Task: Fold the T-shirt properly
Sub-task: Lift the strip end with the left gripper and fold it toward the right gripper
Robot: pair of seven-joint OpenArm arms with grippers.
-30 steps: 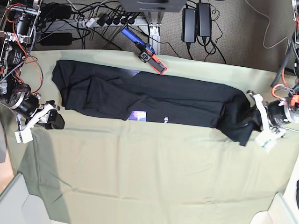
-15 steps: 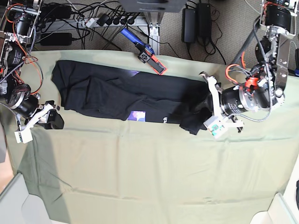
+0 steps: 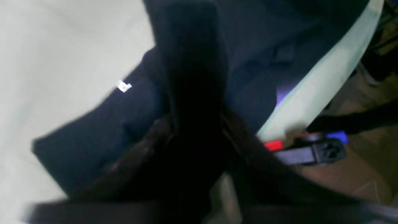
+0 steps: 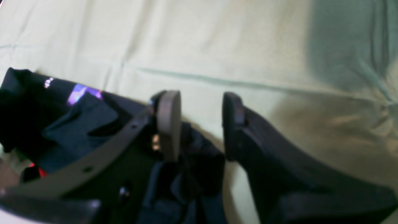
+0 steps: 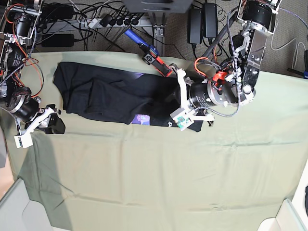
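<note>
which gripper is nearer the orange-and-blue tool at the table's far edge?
Left. The left gripper sits just right of the tool, over the T-shirt. The right gripper is off the shirt's near-left corner.

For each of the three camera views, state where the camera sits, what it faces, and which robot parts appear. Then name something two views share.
Base: overhead, facing down on the green cloth; shows both arms, left gripper, right gripper.
Left wrist: on the left arm, facing the T-shirt; dark blurred fingers.
Right wrist: on the right arm, facing the cloth; open right gripper.
Shared: all show the black T-shirt.
</note>
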